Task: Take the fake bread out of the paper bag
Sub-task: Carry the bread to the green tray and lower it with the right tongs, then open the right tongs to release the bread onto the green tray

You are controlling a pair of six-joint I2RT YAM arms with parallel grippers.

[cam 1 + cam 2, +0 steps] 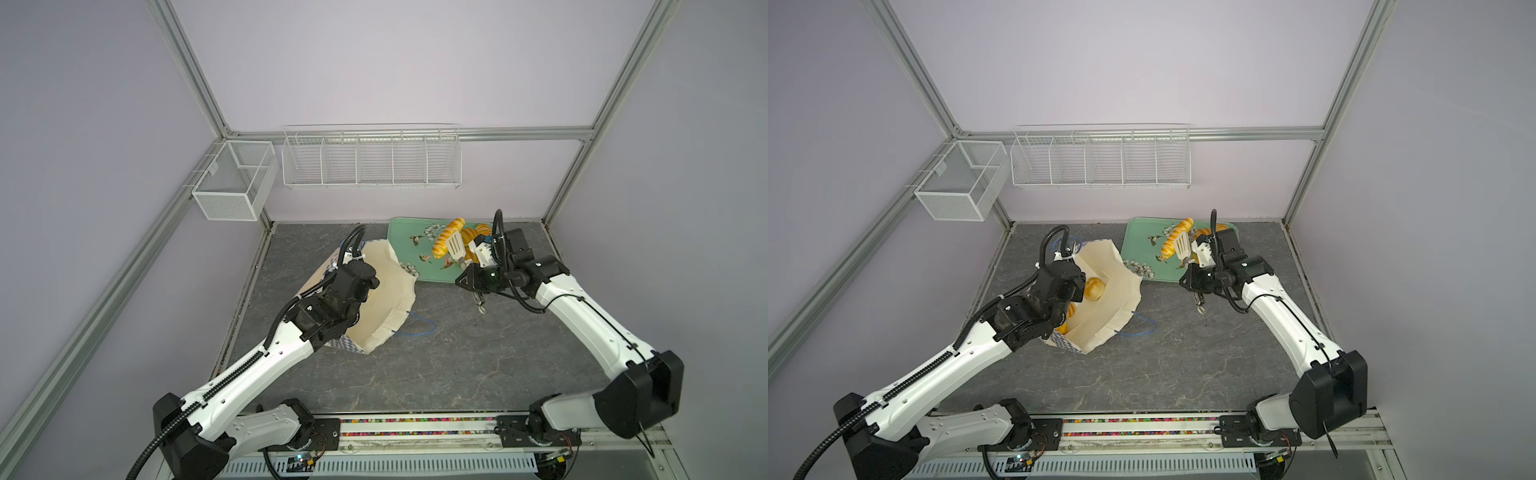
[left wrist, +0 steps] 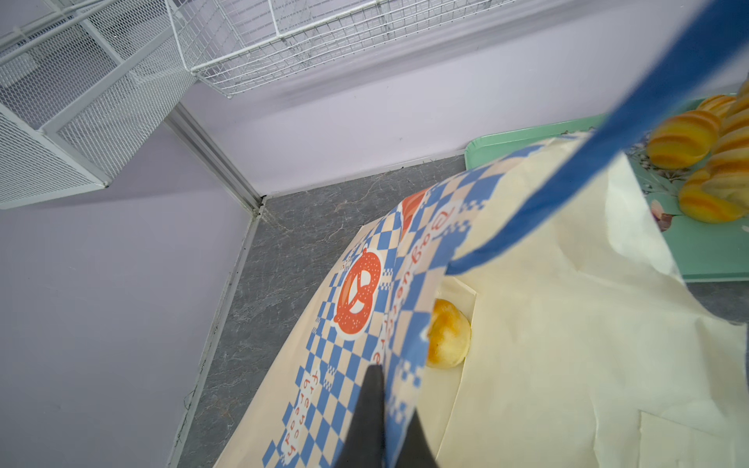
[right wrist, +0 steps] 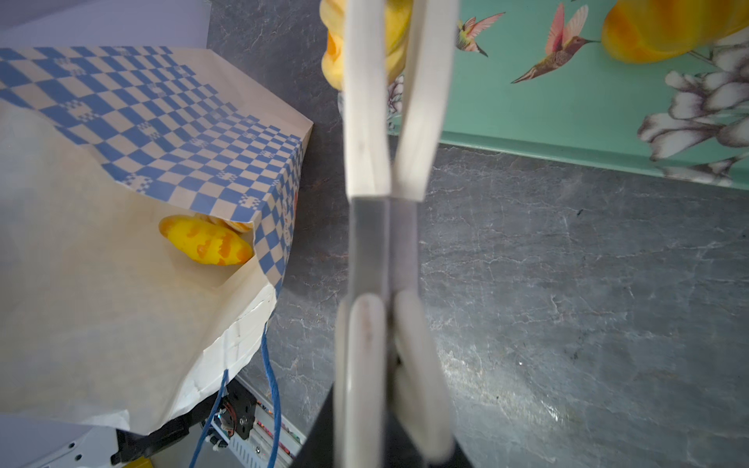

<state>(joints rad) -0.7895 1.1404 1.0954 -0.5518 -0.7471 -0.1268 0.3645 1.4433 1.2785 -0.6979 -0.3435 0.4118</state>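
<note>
Though each tight: left tool on paper bag, right tool on flat tongs

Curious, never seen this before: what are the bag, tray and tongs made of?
The bag looks like matte paper, creased and folded. The tray: smooth printed plastic or enamelled metal, unclear which. The tongs: pale, slotted, metal or plastic.
</note>
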